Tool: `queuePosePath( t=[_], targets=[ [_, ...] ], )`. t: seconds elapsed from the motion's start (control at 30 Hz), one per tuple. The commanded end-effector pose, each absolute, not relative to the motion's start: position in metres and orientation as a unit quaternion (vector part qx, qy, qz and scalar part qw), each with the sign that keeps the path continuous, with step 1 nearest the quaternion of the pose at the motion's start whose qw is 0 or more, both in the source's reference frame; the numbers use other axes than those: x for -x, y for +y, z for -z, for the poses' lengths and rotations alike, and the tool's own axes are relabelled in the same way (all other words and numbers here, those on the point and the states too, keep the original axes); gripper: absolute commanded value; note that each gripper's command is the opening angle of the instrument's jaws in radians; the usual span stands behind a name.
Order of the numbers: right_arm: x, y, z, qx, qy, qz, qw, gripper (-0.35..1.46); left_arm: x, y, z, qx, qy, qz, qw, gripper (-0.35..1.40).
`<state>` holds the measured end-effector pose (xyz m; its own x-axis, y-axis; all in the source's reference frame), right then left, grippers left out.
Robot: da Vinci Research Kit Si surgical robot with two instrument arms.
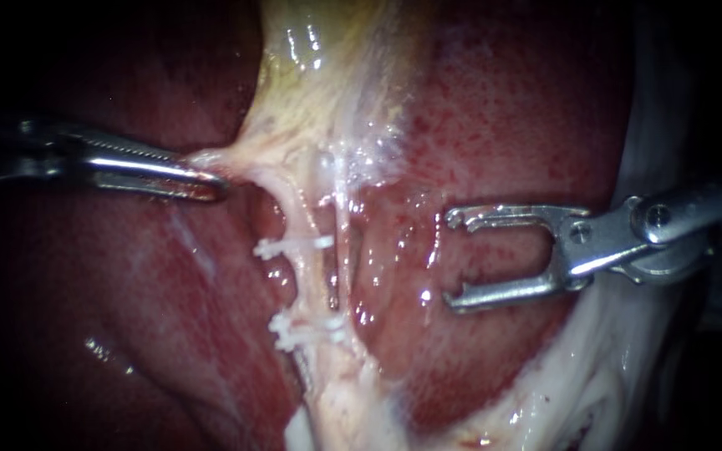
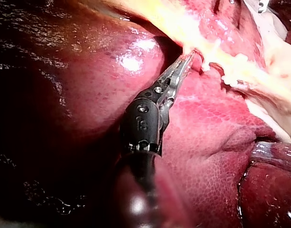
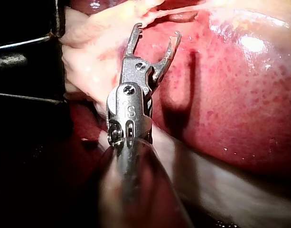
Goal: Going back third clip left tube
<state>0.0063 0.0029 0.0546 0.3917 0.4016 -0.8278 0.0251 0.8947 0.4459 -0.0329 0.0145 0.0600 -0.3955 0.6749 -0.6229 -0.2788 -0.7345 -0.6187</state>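
Left tube (image 1: 304,284) running top to bottom over the liver (image 1: 495,134), three white clips (image 1: 294,246) crosswise on it, left instrument (image 1: 213,179) jaws clamped on pale tissue (image 1: 240,157) at its upper end, right instrument (image 1: 451,260) jaws wide open, empty, alongside.

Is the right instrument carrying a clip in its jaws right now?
No, the right instrument shows open, empty jaws, standing apart from the clipped tube.

Mid-left of frame: left instrument (image 1: 206,179), clamped on tissue (image 1: 236,154). Centre: tube (image 1: 307,280) carrying upper clip (image 1: 294,245) and, below it, two lower clips (image 1: 302,330). Mid-right: right instrument (image 1: 453,260), over liver (image 1: 478,125).
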Motion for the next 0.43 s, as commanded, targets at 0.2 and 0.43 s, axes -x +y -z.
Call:
queuePosePath(
  t=[0.2,0.43],
  targets=[
    [-0.0064,0.0029,-0.0546,-0.203,0.537,-0.113,0.811,0.5,0.0339,0.0146,-0.0611,0.463,-0.216,-0.808,0.294,-0.35],
    [-0.0064,0.0029,-0.0546,-0.205,0.538,-0.111,0.81,0.5,0.0338,0.0146,-0.0611,0.463,-0.216,-0.808,0.293,-0.35]
  ],
)
